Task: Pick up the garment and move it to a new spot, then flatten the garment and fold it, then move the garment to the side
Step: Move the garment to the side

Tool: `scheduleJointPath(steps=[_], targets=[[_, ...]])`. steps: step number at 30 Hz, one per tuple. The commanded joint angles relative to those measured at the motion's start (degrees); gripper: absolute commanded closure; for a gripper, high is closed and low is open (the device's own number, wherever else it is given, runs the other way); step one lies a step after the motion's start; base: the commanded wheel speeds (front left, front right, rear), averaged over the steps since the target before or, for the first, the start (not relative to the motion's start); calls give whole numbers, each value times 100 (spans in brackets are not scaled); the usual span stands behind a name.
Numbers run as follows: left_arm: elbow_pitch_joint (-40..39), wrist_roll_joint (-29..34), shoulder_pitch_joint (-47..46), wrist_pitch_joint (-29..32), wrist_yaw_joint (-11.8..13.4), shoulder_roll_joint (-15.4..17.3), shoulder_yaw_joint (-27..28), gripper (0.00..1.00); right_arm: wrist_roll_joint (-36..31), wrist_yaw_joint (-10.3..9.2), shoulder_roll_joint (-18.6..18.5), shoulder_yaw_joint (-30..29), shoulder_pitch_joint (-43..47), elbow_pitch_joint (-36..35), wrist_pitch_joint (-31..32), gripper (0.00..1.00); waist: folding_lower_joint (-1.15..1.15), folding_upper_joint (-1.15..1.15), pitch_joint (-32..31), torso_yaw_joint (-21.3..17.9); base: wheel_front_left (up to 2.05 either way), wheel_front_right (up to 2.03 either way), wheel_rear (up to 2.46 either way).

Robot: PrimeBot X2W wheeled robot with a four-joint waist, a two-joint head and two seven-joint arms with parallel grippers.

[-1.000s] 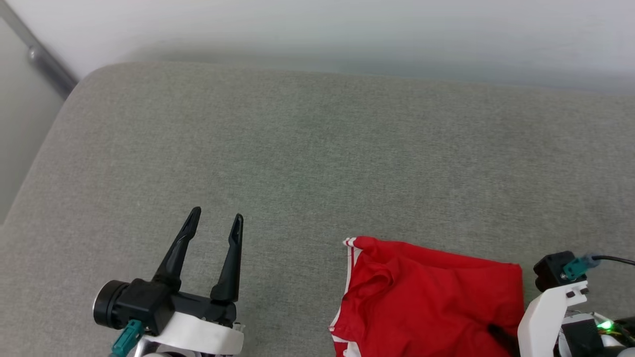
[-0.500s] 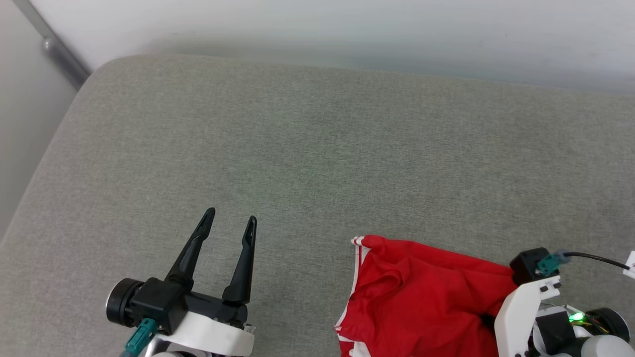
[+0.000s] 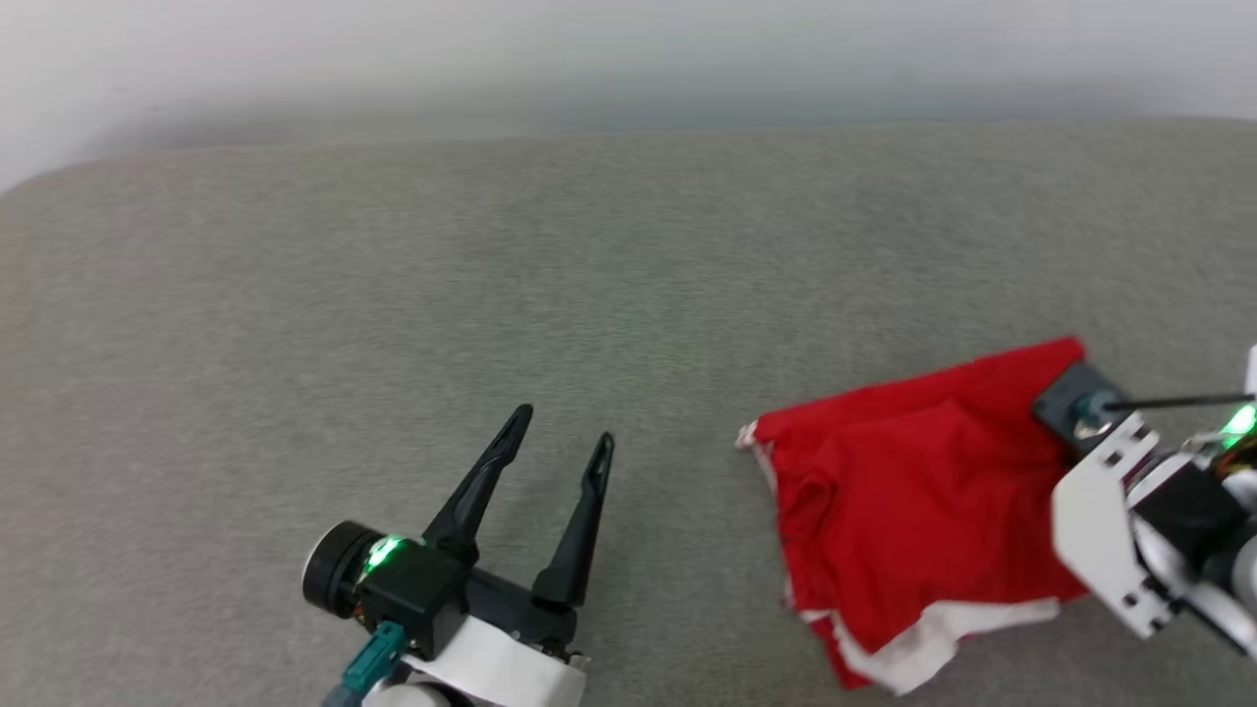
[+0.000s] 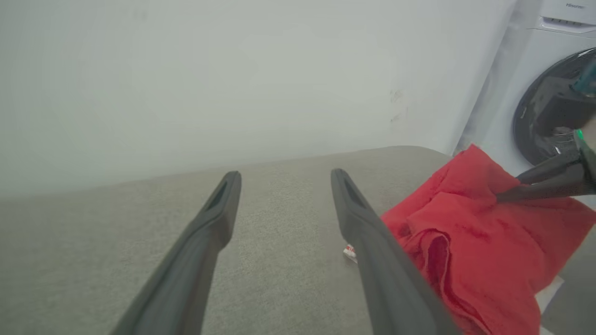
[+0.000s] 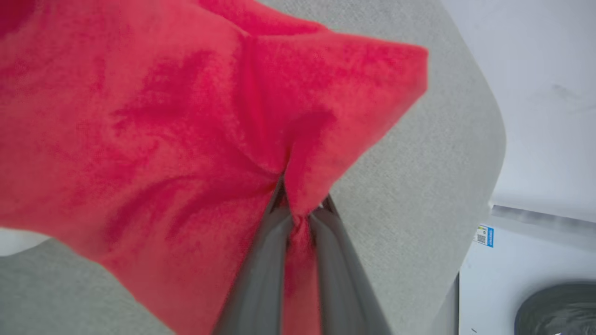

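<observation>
- The garment [image 3: 913,491] was seen bunched on the right part of the grey cushion [image 3: 393,275], with a white-trimmed edge trailing at its near side.
- The right gripper [image 5: 300,204] was closed to a narrow pinch on a small fold of red cloth near one corner of the garment; only that thin tuck was caught between the fingers.
- The left gripper [image 3: 565,429] was held spread wide over the cushion, with nothing between its fingers, apart from the garment's left edge.
- Slipping was judged the chief risk: so little cloth was gripped that a quick pull, or the drag of the trailing part over the coarse cushion, could draw the fold out.
- A one-corner hold was judged likely to let the cloth hang and twist, so that it would be set down more crumpled.
- The cushion's right edge and the washing machine [image 4: 545,93] were near that side; if the carry were taken too far that way, the garment could be dropped off the edge.
- No print could be made out, so the upward face could not be told.
</observation>
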Motion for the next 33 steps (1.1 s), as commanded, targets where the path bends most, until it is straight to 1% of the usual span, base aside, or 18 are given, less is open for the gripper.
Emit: scheduleJointPath(steps=[1,6,9,11,14,18,24,29,30,33], targets=[[-10,50,-158,-12,-9,15,-84,0,53,-7,-258,108,-265,-52,13,100,0,0,341,-552,0,0,0],[-22,103,-558,-12,-9,156,-351,0,209,-9,-1026,209,-708,-15,-41,100,0,0,898,-1076,0,0,0],[-128,13,-821,-12,-3,197,-371,0,371,-8,-1315,-2,-849,224,-292,100,0,0,1306,-1346,0,0,0],[-241,25,-1009,-12,-3,289,-406,0,354,-10,-1498,-185,-922,512,-532,100,0,0,1571,-1481,0,0,0],[-347,86,-1249,-12,-3,447,-548,0,377,-8,-1619,-497,-988,1060,-968,100,0,0,1884,-1594,0,0,0],[-442,125,-1550,-12,-3,613,-667,0,339,-9,-1684,-924,-1059,1926,-1549,100,0,0,2219,-1647,0,0,0],[-610,166,-1817,-12,-3,796,-776,0,251,-9,-1594,-1381,-1169,2994,-2232,100,0,0,2581,-1623,0,0,0],[-672,178,-1890,-12,-3,876,-823,0,127,-9,-1419,-1620,-1309,3630,-2790,100,0,0,2725,-1581,0,0,0],[-672,178,-1890,-12,-3,876,-823,0,127,-9,-1419,-1620,-1309,3630,-2790,100,0,0,2725,-1581,0,0,0],[-663,168,-1905,-12,4,869,-834,0,71,-9,-1311,-1681,-1411,3833,-3134,100,0,0,2739,-1534,0,0,0]])
